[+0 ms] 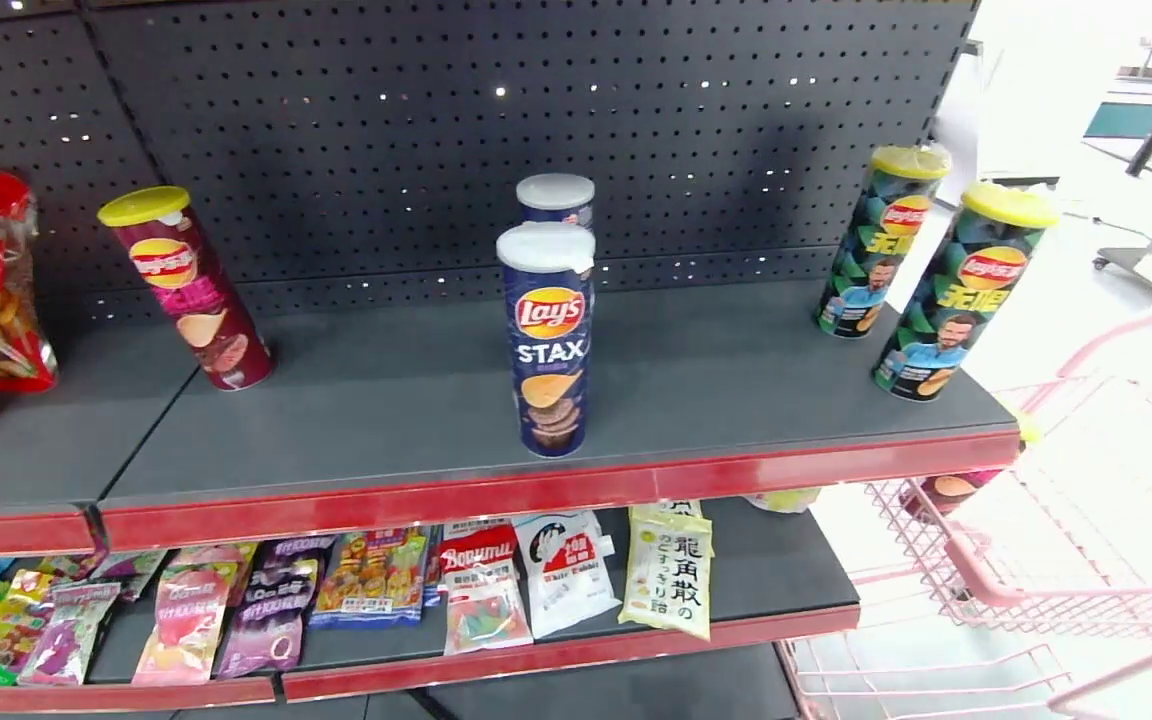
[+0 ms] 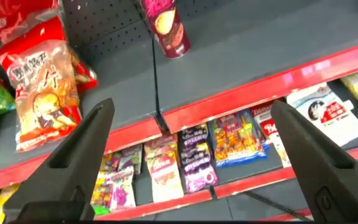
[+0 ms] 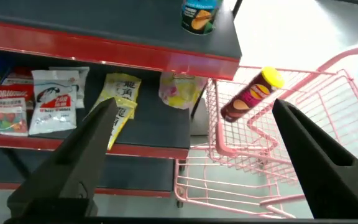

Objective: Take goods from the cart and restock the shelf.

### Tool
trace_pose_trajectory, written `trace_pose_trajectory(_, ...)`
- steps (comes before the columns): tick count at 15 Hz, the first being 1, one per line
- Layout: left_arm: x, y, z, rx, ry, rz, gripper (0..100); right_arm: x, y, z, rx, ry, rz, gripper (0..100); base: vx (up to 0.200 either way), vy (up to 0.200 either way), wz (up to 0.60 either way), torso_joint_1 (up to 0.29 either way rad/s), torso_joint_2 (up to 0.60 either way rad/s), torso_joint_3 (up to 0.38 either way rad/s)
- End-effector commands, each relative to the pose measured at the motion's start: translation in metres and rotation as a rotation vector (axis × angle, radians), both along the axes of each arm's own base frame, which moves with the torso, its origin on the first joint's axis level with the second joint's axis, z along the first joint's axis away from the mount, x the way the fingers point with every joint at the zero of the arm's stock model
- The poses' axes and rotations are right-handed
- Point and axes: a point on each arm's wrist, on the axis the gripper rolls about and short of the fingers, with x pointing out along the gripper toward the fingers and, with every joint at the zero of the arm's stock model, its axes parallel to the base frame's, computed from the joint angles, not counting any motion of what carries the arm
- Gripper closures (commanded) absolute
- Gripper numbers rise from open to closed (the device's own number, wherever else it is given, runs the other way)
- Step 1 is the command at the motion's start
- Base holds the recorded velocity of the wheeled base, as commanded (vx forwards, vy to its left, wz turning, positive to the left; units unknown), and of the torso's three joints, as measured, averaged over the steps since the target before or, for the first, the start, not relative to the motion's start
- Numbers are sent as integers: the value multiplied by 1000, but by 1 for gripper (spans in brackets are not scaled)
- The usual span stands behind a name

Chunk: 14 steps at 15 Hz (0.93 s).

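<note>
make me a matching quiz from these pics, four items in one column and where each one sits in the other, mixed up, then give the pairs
Things
A. front blue can
B. front green can
C. tilted maroon can
D. white pouch

Places
1. in the pink cart
2. right end of the upper shelf
3. middle of the upper shelf, near its front edge
4. on the lower shelf, among the snack bags

Pairs: A-3, B-2, C-1, D-4
</note>
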Motion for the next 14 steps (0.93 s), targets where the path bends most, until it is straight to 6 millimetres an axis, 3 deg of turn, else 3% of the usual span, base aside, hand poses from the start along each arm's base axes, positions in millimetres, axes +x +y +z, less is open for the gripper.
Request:
trace_pose_trajectory(1, -2, 1, 1, 4, -12, -2, 0, 0, 0, -1, -2, 1, 1, 0, 0, 0, 0, 0, 0, 0)
trace_pose_trajectory(10, -4, 1, -1, 8, -17, -1, 0, -1, 0, -4, -14, 10, 3, 0, 0, 0, 0, 0, 0, 0)
trace_pose_trajectory(14, -5, 1, -3, 9, -13, -3, 0, -3, 0, -9, -22, 12, 4, 0, 0, -200, 0, -1, 0, 2)
